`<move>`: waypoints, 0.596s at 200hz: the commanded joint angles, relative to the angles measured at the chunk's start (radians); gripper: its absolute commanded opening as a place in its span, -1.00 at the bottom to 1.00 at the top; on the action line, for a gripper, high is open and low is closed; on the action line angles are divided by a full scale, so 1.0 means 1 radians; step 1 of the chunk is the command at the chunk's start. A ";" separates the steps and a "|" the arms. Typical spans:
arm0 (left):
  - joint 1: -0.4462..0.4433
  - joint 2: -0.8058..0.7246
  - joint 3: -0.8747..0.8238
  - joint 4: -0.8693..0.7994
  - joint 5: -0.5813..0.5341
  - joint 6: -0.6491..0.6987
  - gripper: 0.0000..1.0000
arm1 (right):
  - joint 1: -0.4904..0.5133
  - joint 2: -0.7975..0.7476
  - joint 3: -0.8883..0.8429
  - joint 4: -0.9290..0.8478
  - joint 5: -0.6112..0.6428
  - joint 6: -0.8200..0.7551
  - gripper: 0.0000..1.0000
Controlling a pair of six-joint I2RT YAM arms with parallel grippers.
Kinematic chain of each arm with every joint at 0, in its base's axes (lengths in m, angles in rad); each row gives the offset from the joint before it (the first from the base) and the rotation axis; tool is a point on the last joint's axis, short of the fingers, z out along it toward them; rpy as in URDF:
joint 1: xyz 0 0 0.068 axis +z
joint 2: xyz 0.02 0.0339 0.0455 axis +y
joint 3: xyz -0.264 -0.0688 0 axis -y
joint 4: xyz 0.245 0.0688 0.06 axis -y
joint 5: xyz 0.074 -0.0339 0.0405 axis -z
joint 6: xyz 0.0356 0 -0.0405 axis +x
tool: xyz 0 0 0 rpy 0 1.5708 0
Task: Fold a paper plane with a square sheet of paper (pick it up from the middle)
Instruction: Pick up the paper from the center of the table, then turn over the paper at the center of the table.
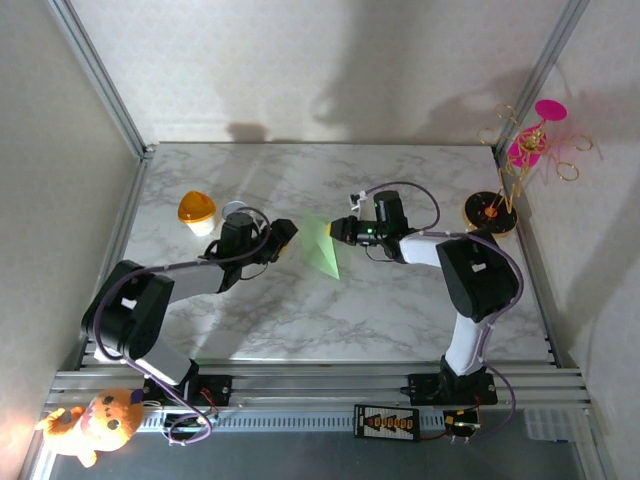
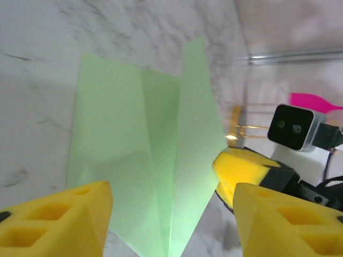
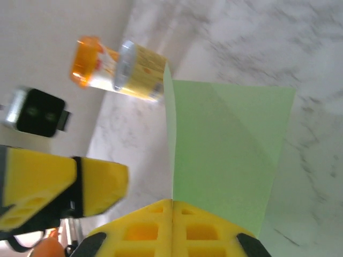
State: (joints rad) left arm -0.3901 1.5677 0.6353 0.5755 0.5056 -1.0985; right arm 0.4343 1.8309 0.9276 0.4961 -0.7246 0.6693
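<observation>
Marbled tabletop [image 1: 330,320], centre: one part-folded green sheet of paper [image 1: 322,248], long axis running far to near, narrow tip nearward, held up above it between my two arms. My right end effector [image 3: 172,204] was pinched shut on one fold; my left end effector [image 2: 171,195] was parted and empty, with the sheet directly ahead.

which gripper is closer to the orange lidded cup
Left. The left gripper sits open between the cup and the green paper; the right gripper is farther off, shut on the paper's other side.
</observation>
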 commanded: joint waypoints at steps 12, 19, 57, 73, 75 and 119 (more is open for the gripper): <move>-0.030 -0.035 -0.037 0.268 0.096 -0.034 0.39 | -0.008 -0.093 -0.037 0.183 -0.060 0.170 -1.00; -0.040 -0.038 -0.037 0.291 0.098 -0.030 0.42 | -0.008 -0.105 -0.043 0.206 -0.064 0.198 -1.00; -0.073 -0.021 -0.014 0.368 0.122 -0.005 0.42 | -0.009 -0.117 -0.042 0.281 -0.129 0.316 -1.00; -0.082 -0.006 -0.003 0.407 0.138 0.002 0.38 | -0.009 -0.111 -0.048 0.328 -0.158 0.366 -1.00; -0.082 -0.005 -0.002 0.410 0.140 0.002 0.37 | -0.009 -0.109 -0.049 0.332 -0.160 0.372 -1.00; -0.090 0.016 0.016 0.451 0.148 0.032 0.15 | -0.009 -0.112 -0.056 0.403 -0.196 0.457 -1.00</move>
State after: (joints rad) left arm -0.4698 1.5673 0.6174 0.9485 0.6220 -1.0992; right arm 0.4316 1.7256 0.8783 0.8177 -0.8696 1.0512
